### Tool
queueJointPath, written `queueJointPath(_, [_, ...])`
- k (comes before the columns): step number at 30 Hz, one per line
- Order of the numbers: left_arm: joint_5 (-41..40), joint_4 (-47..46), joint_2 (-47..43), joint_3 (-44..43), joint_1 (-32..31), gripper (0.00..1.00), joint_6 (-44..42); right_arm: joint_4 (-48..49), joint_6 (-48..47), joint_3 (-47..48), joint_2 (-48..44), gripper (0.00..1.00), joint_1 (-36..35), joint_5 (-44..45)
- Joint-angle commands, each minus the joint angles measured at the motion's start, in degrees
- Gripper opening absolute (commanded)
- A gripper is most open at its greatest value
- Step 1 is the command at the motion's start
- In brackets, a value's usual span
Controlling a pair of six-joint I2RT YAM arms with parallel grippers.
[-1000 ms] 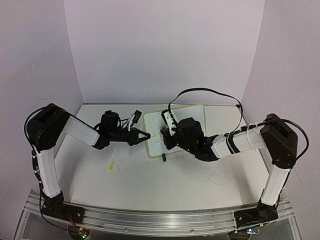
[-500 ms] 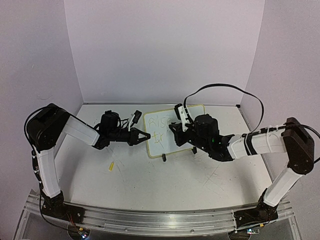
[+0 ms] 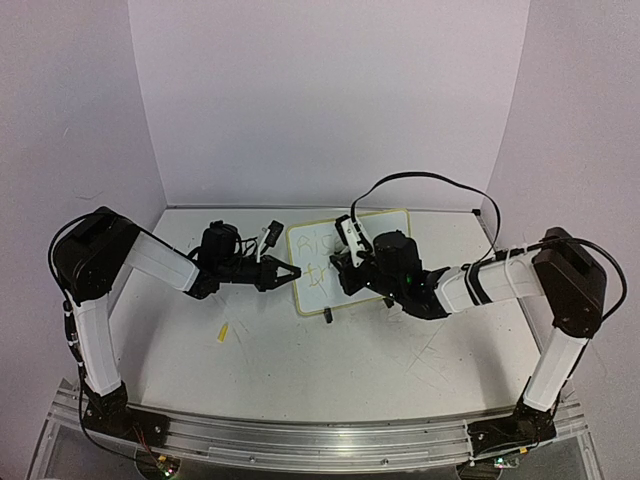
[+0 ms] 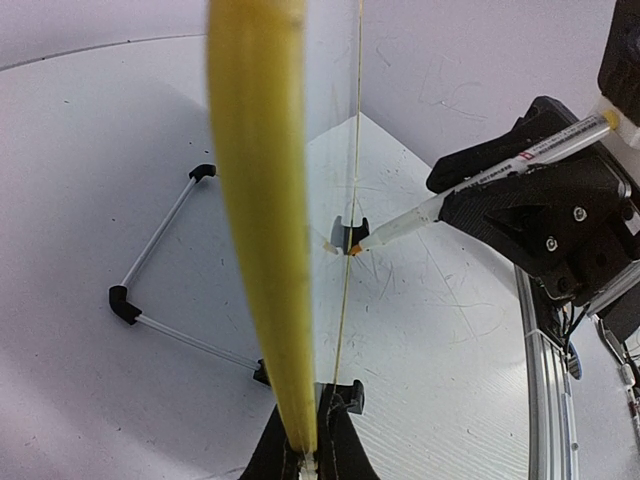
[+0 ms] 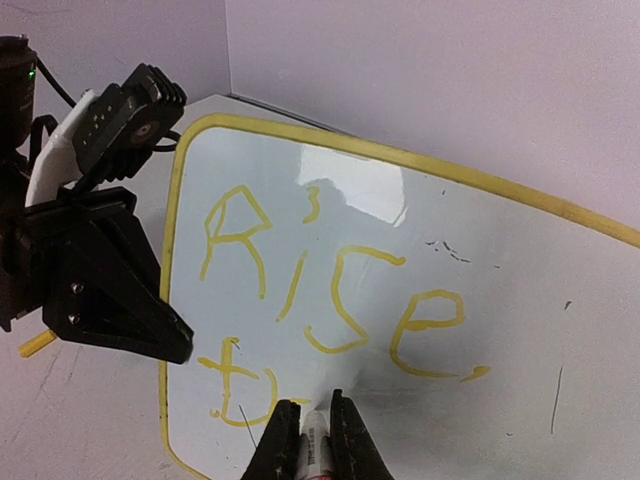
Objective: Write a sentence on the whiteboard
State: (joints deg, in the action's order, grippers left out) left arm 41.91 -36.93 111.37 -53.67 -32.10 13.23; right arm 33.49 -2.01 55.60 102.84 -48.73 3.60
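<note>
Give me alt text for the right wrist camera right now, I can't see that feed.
The right gripper holds a marker with its tip at the whiteboard, where yellow handwriting reads "Rise" above a partial second line. The black left gripper clamps the board's left edge.
</note>
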Motion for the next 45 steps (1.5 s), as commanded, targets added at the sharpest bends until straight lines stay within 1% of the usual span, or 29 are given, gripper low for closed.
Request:
queueJointPath(1, [-7.72, 6.10, 0.25, -0.84, 0.78, 0.00, -4.27, 2.99, -0.72, 2.79, 1.09, 0.00, 0.15, 1.63])
queueJointPath(15, [-7.79, 6.25, 0.26, -0.85, 0.78, 0.00, -4.36, 2.62, -1.24, 4.26, 2.83, 0.00, 0.17, 2.73])
queueJointPath(37, [-7.53, 6.26, 0.30, -1.05, 0.73, 0.00, -4.26, 1.79, 1.57, -0.66, 1.27, 0.00, -0.49, 2.81])
queueJointPath(39, [-7.53, 6.25, 0.25, -1.07, 0.74, 0.00, -4.27, 1.82, 3.52, -1.08, 1.42, 0.00, -0.61, 2.82])
queueJointPath(45, [-7.44, 6.32, 0.32, -0.95, 0.74, 0.00, -4.18, 2.29, 4.75, -2.09, 2.27, 0.00, -1.01, 2.92])
